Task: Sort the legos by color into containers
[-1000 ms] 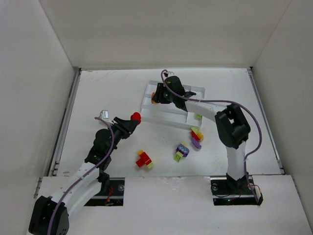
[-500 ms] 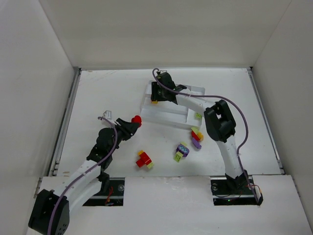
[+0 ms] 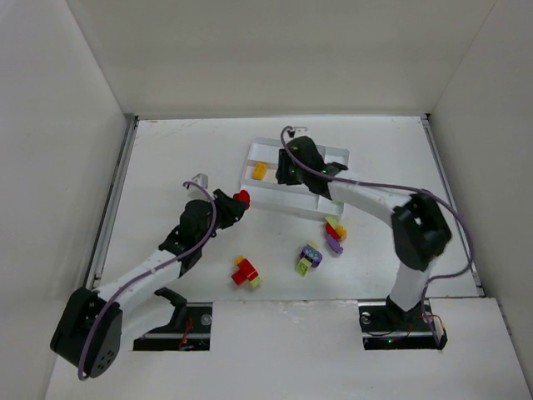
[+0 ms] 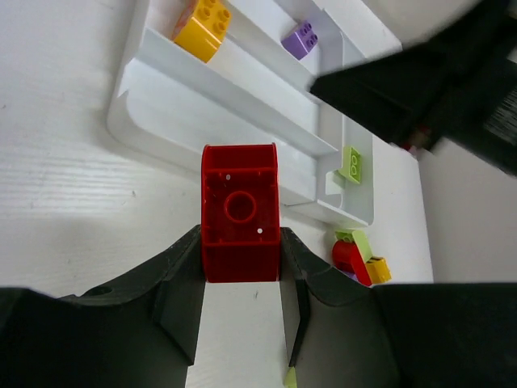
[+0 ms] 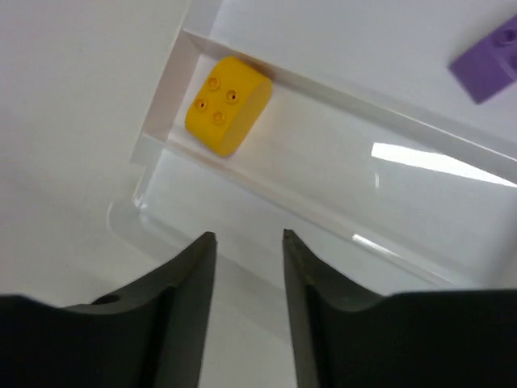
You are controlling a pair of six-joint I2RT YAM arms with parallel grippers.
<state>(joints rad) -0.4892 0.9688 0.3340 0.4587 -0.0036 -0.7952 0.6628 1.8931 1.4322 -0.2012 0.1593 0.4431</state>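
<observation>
Right now the left gripper (image 4: 240, 246) is clenched on a red brick (image 4: 240, 212), whose hollow underside faces the wrist camera. From overhead, that brick sits at the gripper's tip, just short of the near left corner of the white tray (image 3: 250, 182).

Ahead of the left gripper's fingers, the tray's long slots run across. A yellow brick (image 4: 203, 28) lies at the left end of one slot and a purple brick (image 4: 300, 39) lies in the slot beyond it. A lime green brick (image 4: 351, 164) lies in the crosswise end slot, ahead and to the right.

Meanwhile the right gripper (image 5: 246, 238) hangs over the tray with its jaws apart and nothing between them. The yellow brick lies ahead of its fingers and slightly to the left, tucked into the slot's end corner.

Behind both grippers, toward the arm bases, loose bricks (image 3: 245, 272) lie on the table (image 3: 166, 158) in small mixed clusters.
</observation>
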